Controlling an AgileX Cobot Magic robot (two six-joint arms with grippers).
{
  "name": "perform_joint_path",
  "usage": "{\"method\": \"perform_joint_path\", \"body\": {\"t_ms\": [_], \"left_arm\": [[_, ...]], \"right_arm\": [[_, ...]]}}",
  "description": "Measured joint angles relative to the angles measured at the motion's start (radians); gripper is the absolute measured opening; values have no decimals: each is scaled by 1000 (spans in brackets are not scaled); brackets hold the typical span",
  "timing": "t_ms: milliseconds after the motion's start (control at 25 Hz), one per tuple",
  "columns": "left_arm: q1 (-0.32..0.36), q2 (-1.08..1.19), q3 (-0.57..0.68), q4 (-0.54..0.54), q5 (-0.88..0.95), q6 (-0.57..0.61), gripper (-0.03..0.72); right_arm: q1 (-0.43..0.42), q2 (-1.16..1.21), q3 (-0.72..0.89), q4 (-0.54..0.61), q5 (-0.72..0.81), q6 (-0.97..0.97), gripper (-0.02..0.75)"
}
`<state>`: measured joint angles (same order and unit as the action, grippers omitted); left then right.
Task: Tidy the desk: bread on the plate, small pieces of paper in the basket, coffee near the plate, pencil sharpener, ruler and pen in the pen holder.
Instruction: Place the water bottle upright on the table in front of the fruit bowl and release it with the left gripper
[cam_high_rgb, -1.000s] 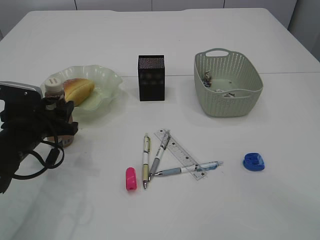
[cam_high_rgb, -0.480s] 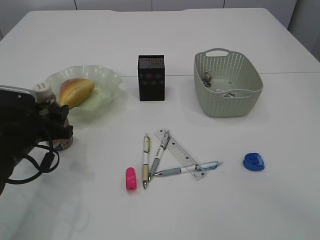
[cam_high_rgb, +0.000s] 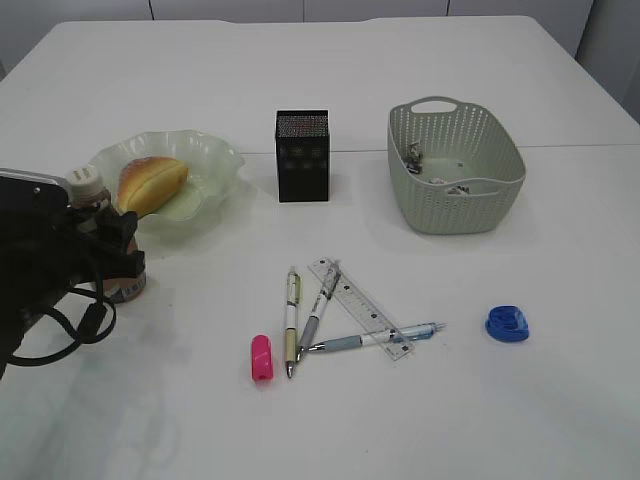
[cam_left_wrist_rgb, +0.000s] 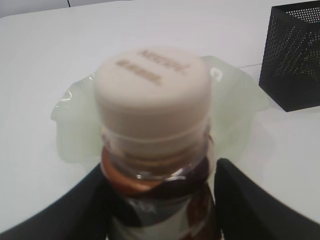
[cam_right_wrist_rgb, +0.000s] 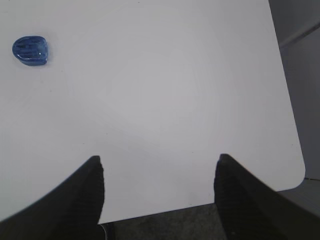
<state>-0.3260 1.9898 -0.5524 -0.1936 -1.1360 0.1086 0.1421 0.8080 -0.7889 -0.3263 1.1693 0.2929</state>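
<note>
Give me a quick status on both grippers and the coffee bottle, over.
Left gripper shut on the coffee, bottle upright beside the plate. Right gripper open, empty, over bare table. Nothing in the way.

The bread (cam_high_rgb: 152, 183) lies on the plate (cam_high_rgb: 215, 160); the coffee (cam_high_rgb: 108, 245) stands at its 7 o'clock. The pen holder (cam_high_rgb: 302, 156) sits at the plate's 3 o'clock, the basket (cam_high_rgb: 455, 166) beyond. 2 pens (cam_high_rgb: 322, 322) cross the ruler (cam_high_rgb: 358, 306) at the holder's 6 o'clock.
</note>
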Motion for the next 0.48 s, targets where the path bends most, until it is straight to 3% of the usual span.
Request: {"method": "perform_joint_path", "body": {"t_ms": [480], "left_arm": [[0,-62,2,0,-5,1,443]], "right_arm": [[0,0,0,0,1,0,536]]}}
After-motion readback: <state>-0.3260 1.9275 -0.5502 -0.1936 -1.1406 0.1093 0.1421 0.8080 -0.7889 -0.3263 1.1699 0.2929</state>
